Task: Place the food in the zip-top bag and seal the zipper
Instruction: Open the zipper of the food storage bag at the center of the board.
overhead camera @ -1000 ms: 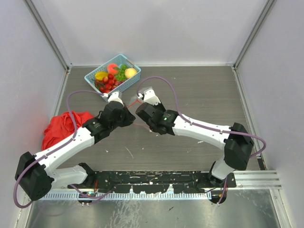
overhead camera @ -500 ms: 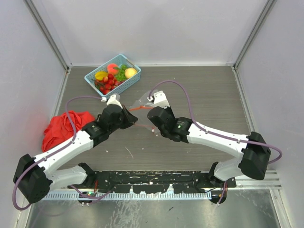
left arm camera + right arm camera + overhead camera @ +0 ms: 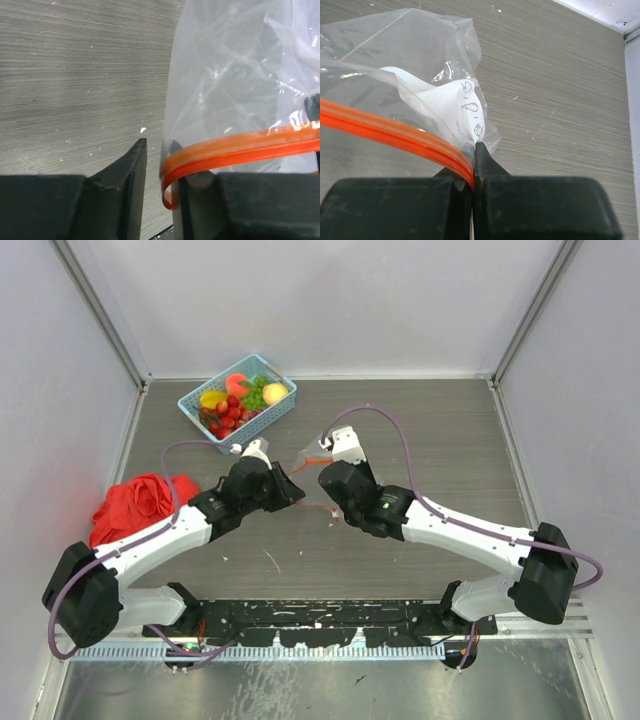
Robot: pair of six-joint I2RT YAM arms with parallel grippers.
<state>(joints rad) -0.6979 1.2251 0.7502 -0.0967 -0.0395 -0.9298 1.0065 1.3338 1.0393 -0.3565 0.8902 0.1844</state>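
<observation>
Now | R claw point(image 3: 474, 150) pinching zipper point(image 3: 395, 132) | L claw point(image 3: 155, 155) parted | grey wood-grain tbl point(image 3: 440, 440), white walls point(image 3: 320, 300)

A red-orange zipper point(image 3: 395, 134) was shown on the clear zip-top bag point(image 3: 240, 75); near it, a light-blue mesh basket point(image 3: 258, 416) was seen.

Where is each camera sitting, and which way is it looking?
Top external: high above and behind the robot, looking down at the table; the left arm, the right arm and a basket show.
Left wrist: on the left arm, looking past the open left gripper at the bag.
Right wrist: on the right arm, looking past the right gripper, shut on the zipper.
Shared: both wrist views show the bag and its orange zipper.
</observation>
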